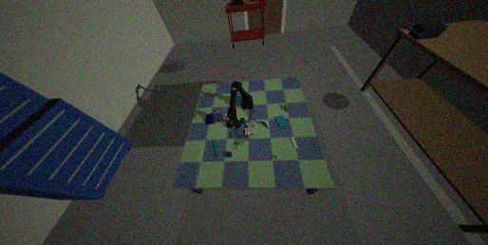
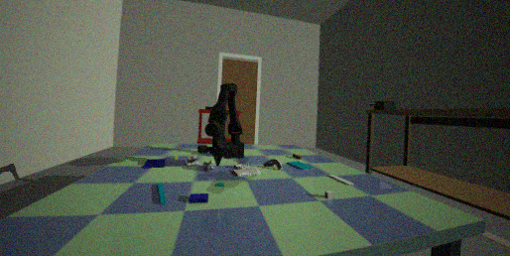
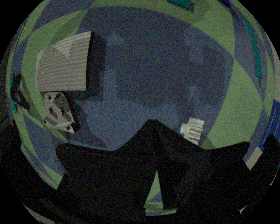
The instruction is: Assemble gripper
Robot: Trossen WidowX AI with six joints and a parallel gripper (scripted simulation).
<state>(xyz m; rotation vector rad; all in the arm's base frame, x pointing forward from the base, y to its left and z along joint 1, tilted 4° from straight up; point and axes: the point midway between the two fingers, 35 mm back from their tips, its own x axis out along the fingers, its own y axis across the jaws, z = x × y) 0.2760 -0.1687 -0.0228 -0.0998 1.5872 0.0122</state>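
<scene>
Near the tbl's left edge, a blue block point(image 1: 210, 119) point(image 2: 155, 163); next, a white toothed pc point(image 3: 195, 130), then the gripper point(image 1: 232, 124) point(image 2: 218, 162) point(image 3: 151, 124), fingertips together, nothing held; a ribbed pc point(image 1: 250, 131) point(image 2: 246, 172) point(image 3: 66, 67) w/ a gray holed part point(image 3: 58, 112) beside it; a teal plate point(image 1: 281, 122) point(image 2: 300, 165) twd the right edge.

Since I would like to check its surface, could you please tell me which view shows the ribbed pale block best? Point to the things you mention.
The wrist view: the ribbed block point(image 3: 64, 65) appears large there, its ridges distinct. The top and exterior views show only small pale shapes, too coarse to make out its ridges.
</scene>
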